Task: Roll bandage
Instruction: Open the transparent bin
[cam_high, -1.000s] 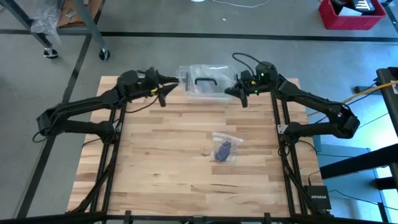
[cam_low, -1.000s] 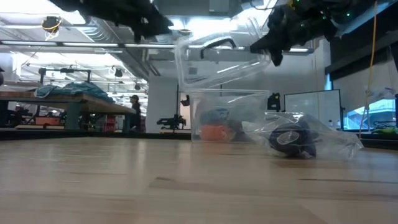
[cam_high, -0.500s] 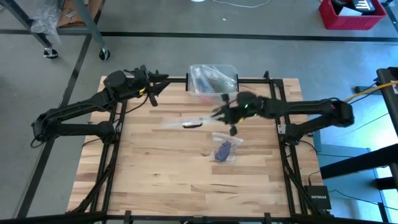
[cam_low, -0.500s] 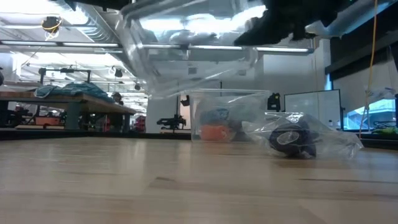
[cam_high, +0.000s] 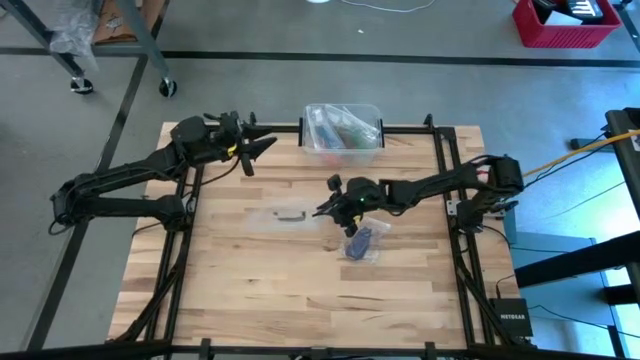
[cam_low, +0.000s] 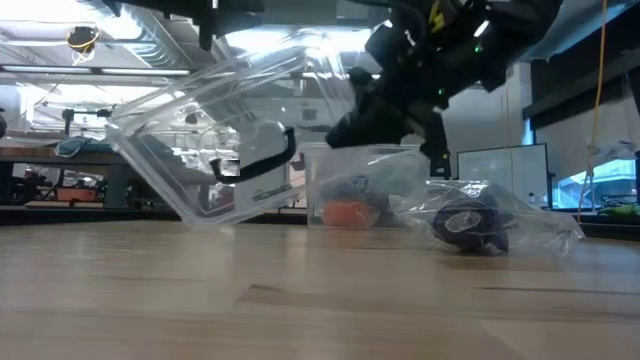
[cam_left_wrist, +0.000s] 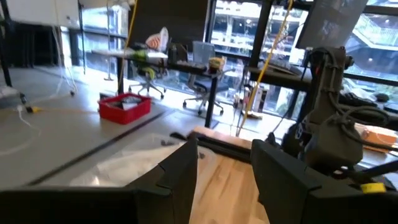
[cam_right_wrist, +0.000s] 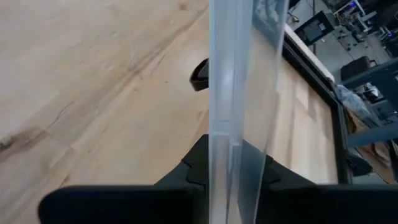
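The bandage (cam_high: 359, 240) is a dark navy bundle inside a crinkled clear wrapper, lying at mid-table; it also shows in the low view (cam_low: 468, 224). My right gripper (cam_high: 328, 203) reaches to the table's middle, just left of the bandage and on its far side. It is shut on a clear plastic lid with a black handle (cam_high: 291, 214). My left gripper (cam_high: 258, 150) is open and empty, held above the table's far left part. Its fingers stand apart in the left wrist view (cam_left_wrist: 224, 171). My right gripper pinches the clear lid's edge (cam_right_wrist: 229, 134) between its two fingers, coming from the table's right. The lid (cam_low: 215, 150) stands tilted, handle side (cam_low: 262, 168) facing the near edge, its lower edge (cam_low: 200, 220) at or just above the table; I cannot tell which.
An open clear box (cam_high: 343, 126) with small items inside stands at the table's far edge; it shows in the low view (cam_low: 350, 195) behind the lid. Bare wood lies toward the near edge and the left.
My right gripper has carried the clear lid from above the box at the far edge toward the near edge and left, down to mid-table. The lid has tipped from near level to steeply tilted. My left gripper has drawn back a little toward the table's left.
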